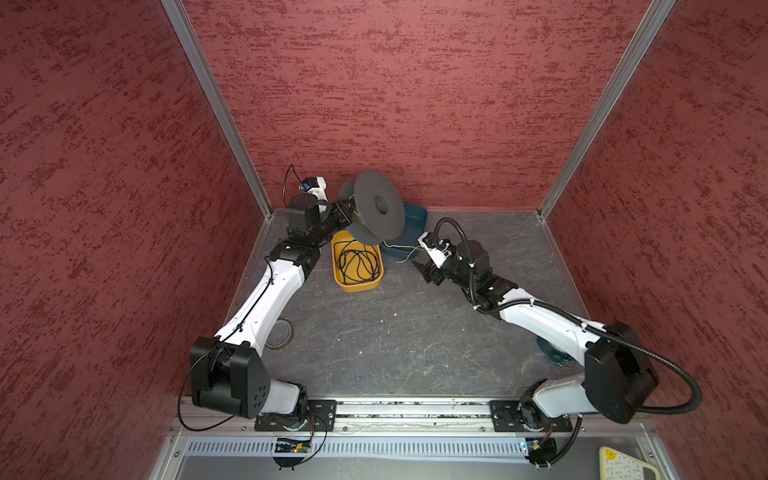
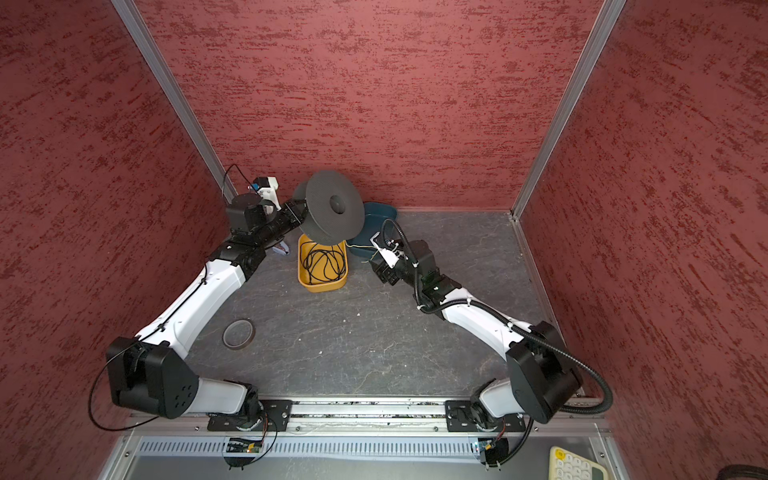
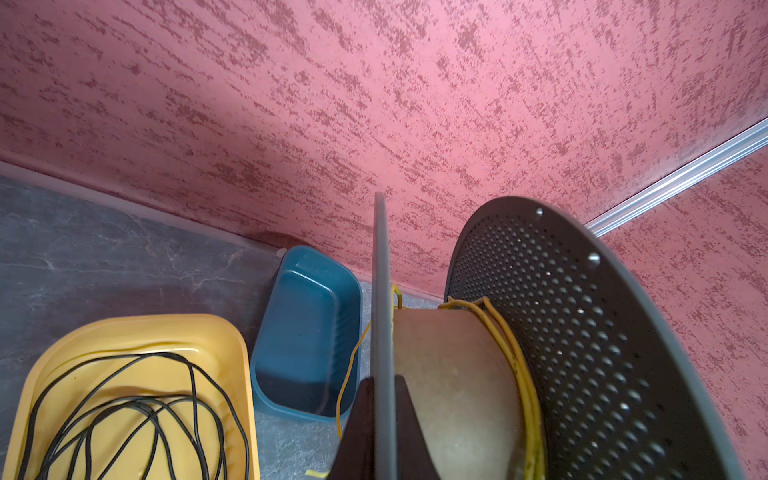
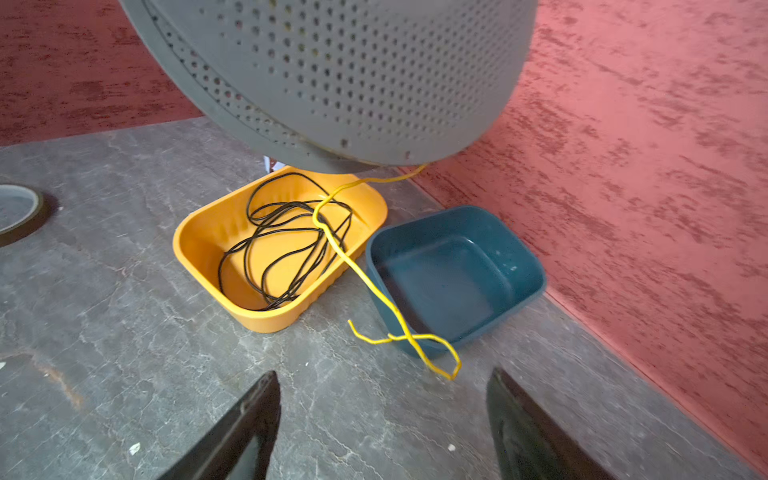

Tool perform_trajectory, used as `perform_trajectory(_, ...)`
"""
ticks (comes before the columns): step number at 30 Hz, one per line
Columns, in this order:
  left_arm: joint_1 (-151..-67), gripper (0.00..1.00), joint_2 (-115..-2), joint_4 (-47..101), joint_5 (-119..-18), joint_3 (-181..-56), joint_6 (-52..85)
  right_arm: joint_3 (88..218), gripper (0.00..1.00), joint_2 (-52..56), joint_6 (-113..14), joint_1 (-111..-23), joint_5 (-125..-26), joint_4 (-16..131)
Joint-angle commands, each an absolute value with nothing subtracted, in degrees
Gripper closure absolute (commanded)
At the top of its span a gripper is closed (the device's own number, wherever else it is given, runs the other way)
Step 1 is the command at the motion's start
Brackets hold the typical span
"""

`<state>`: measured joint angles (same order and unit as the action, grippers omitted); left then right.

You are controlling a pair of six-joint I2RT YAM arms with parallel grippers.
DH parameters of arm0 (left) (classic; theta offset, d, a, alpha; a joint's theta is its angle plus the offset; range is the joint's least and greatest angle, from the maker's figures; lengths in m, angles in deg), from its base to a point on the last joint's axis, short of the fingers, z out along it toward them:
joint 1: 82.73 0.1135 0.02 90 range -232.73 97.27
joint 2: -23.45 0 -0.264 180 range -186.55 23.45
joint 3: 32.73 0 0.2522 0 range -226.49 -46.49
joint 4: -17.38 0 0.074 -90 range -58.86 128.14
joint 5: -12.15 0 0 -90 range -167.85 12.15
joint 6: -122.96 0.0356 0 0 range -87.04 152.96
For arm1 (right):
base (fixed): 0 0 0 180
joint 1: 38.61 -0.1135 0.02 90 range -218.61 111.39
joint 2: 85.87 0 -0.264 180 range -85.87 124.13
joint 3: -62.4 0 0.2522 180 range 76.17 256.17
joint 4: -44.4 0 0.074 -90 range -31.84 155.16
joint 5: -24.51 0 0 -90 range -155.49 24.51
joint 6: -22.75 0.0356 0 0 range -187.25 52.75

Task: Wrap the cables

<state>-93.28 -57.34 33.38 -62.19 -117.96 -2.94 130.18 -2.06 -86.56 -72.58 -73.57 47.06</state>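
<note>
My left gripper is clenched on the spool flange, up beside the blue tub. My right gripper hangs released and empty. The yellow wire trails from the spool along the tub's rim, and without tension I judge the slack turns could slide off

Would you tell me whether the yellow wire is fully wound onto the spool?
Partly wound: a few turns of yellow wire sit on the spool, while a loose tail hangs in the air over the blue tub's edge.
</note>
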Motion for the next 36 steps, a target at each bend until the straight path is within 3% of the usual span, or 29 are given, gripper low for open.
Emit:
perform_trajectory(1,-93.01,1.0,-57.45,30.14,-60.37,-121.28,-4.34,133.1,0.22,0.67,-90.11,-72.8,-78.4,43.95)
perform_trajectory(11,-93.1,1.0,-57.76,30.29,-58.97,-121.38,-4.91,138.87,0.25,7.87,-94.25,-72.88,-76.5,43.4)
perform_trajectory(23,-93.1,1.0,-57.8,30.17,-58.78,-121.29,-4.92,141.47,0.58,13.25,-94.61,-73.18,-78.45,42.27)
perform_trajectory(31,-92.96,1.0,-60.67,32.64,-60.02,-124.03,-3.63,136.91,0.97,10.83,-94.67,-77.37,-73.01,38.07)
perform_trajectory(36,-93.53,1.0,-62.79,35.4,-66.72,-126.26,0.4,133.36,1.0,6.69,-94.5,-80.49,-69.71,37.46)
